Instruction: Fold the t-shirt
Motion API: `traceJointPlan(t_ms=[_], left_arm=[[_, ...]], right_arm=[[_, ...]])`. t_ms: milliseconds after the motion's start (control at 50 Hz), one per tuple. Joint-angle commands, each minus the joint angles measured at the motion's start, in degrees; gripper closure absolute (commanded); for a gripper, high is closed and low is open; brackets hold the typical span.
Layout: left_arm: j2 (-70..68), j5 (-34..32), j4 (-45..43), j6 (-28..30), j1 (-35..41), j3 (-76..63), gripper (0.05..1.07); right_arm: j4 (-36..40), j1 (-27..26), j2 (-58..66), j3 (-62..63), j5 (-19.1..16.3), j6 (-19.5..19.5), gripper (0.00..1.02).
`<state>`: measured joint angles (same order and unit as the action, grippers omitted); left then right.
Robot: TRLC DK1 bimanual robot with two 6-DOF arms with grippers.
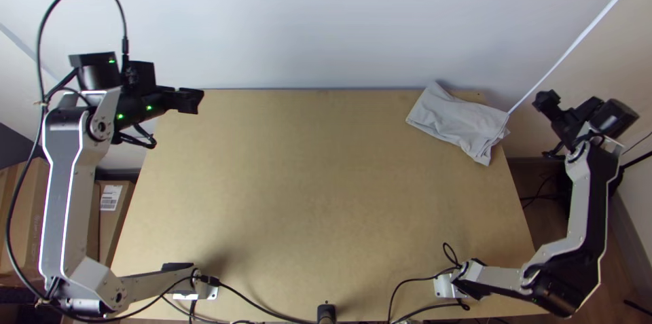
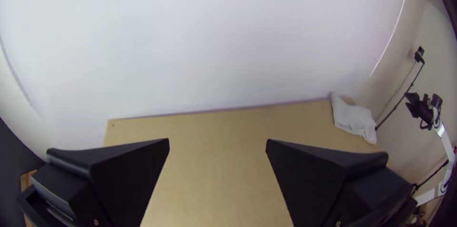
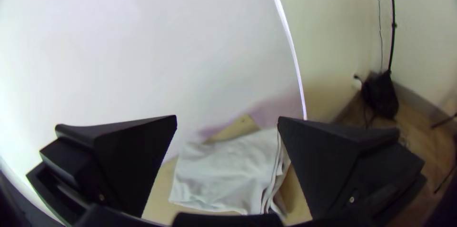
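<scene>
A light grey t-shirt lies folded into a compact, layered bundle at the table's far right corner; its layered edges face right. My left gripper is off the table's far left corner, well away from the cloth. In the left wrist view that gripper stands open, and the t-shirt is small and distant. Off the table's right side is my right gripper, close to the cloth but apart from it. The right wrist view has the right gripper open, with the t-shirt lying beyond its fingers.
The wooden table has bare surface across its middle and left. A pale wall rises along its far edge. Black cables loop near the arm bases at the near edge. Cardboard boxes stand on the floor at the left.
</scene>
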<state>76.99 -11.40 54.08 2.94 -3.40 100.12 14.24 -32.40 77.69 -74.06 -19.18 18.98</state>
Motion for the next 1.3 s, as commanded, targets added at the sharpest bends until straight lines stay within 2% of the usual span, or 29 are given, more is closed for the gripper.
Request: traceJointPlan(t_ms=[0,40,180,320,460,600,860,1100,1200,1280], left_arm=[[-5.27,-0.2,-4.16,-1.27,-2.93,-3.88,0.1],[-7.12,0.06,-6.62,-1.36,-3.98,-5.63,0.1],[-14.68,3.05,-16.82,-1.27,-6.88,-13.63,0.1],[-22.5,7.88,-26.66,-1.09,-6.97,-22.51,0.1],[-30.23,9.11,-36.51,-1.18,-7.41,-32.0,0.1],[-39.37,9.2,-47.93,-1.18,-7.76,-43.95,0.1],[-49.22,9.11,-53.73,-1.18,-9.43,-62.41,0.1],[-51.24,9.11,-57.78,-6.02,-10.22,-75.95,0.1],[-51.06,9.11,-60.76,-7.6,-10.22,-81.75,0.1],[-50.71,9.11,-62.7,-8.92,-9.78,-85.79,0.1]], right_arm=[[-2.9,3.31,-6.67,-2.4,0.72,-6.15,0.04],[-4.92,4.19,-8.52,-2.67,4.06,-6.15,0.04],[-8.26,9.9,-15.2,-3.19,9.95,-10.55,0.04],[-20.22,13.68,-22.93,0.94,12.06,-14.06,0.04],[-33.31,16.93,-31.99,9.73,11.97,-14.76,0.04],[-40.69,17.99,-41.39,22.82,11.8,-14.59,0.04],[-41.49,25.02,-60.2,50.77,11.97,-14.15,0.04],[-43.51,28.45,-78.31,71.43,11.97,-13.89,0.04],[-41.84,28.71,-78.04,73.97,12.68,-11.25,0.04],[-34.72,28.71,-77.43,73.97,14.43,-7.73,0.04]])
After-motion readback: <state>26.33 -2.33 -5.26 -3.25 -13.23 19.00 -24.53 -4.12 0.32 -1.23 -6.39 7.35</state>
